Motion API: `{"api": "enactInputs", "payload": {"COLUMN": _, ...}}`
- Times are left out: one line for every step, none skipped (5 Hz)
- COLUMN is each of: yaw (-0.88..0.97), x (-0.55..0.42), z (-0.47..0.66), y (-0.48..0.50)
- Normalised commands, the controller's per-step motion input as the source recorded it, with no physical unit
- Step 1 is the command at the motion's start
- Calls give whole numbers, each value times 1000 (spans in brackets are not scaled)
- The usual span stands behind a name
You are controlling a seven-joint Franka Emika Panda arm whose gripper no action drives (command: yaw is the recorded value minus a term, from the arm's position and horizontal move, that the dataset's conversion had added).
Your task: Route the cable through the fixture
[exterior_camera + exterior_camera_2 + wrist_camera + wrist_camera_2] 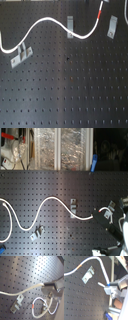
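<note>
The claw [50,286] is closed on the cable [47,21], which winds across the worktop [65,90] past a bracket [71,26].

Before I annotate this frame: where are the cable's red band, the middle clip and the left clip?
red band [101,15]: first exterior view, its middle.
middle clip [70,24]: first exterior view, its metal face.
left clip [21,55]: first exterior view, its plate.
</note>
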Motion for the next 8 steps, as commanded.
{"api": "enactInputs", "payload": {"yaw": -594, "x": 51, "z": 234, "y": -180}}
{"api": "enactInputs", "payload": {"yaw": -491, "x": 11, "z": 308, "y": -42}}
{"api": "enactInputs", "payload": {"yaw": -220, "x": 160, "z": 427, "y": 10}}
{"api": "enactInputs", "payload": {"yaw": -229, "x": 117, "z": 273, "y": -62}}
{"api": "enactInputs", "payload": {"yaw": -66, "x": 122, "z": 162, "y": -34}}
{"api": "enactInputs", "payload": {"yaw": 0, "x": 0, "z": 23, "y": 0}}
{"api": "enactInputs", "payload": {"yaw": 0, "x": -100, "z": 138, "y": 225}}
{"api": "enactInputs", "payload": {"yaw": 0, "x": -170, "z": 104, "y": 260}}
